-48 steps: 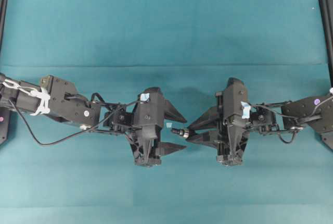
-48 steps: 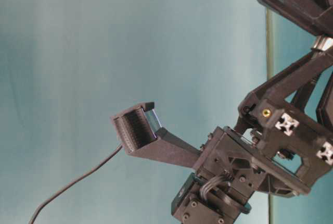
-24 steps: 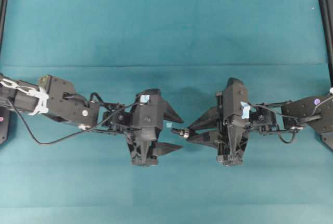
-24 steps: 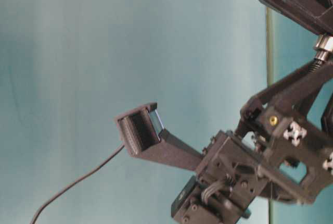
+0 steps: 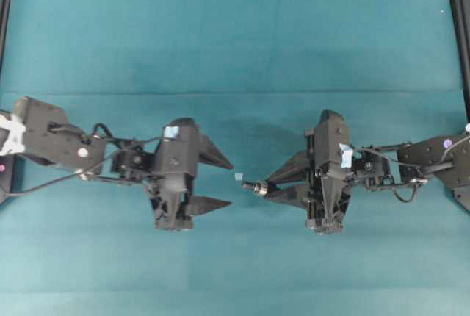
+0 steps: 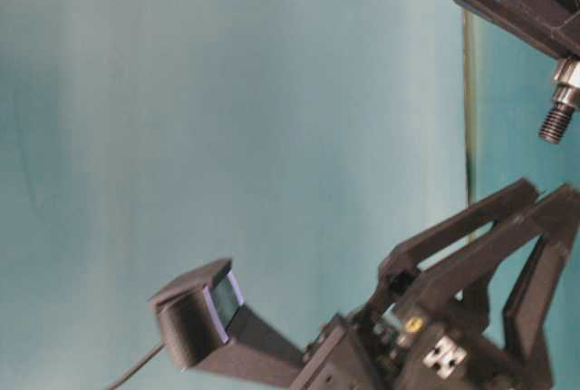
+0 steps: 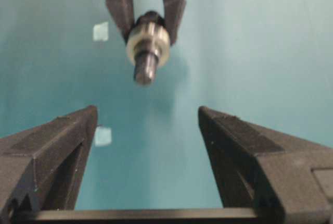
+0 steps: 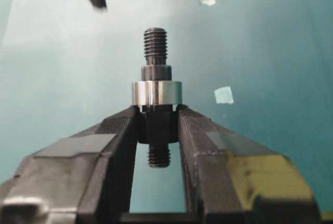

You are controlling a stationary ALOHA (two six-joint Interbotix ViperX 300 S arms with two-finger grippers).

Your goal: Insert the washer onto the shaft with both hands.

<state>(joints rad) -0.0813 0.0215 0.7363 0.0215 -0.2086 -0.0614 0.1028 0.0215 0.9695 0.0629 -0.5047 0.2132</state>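
Note:
My right gripper (image 5: pixel 268 187) is shut on the shaft (image 8: pixel 155 47), a dark stepped rod with a threaded tip that points left toward the other arm. The washer (image 8: pixel 156 92), a shiny metal ring, sits around the shaft just beyond the right fingertips (image 8: pixel 182 110). It also shows in the left wrist view as a pale ring (image 7: pixel 148 39) behind the shaft's tip (image 7: pixel 144 67). My left gripper (image 5: pixel 230 183) stands open and empty, a short gap left of the shaft's tip (image 5: pixel 254 186), facing it. Nothing lies between its fingers (image 7: pixel 62 135).
The teal cloth (image 5: pixel 235 37) covers the whole table. A small pale blue tape scrap (image 5: pixel 238 176) lies on it between the two grippers, and a second scrap (image 7: pixel 100 31) shows in the left wrist view. Black frame rails (image 5: pixel 460 29) run along the side edges.
My left arm has drawn back to the left, away from the shaft's tip, with its jaws still open. The right gripper and the shaft have stayed in place.

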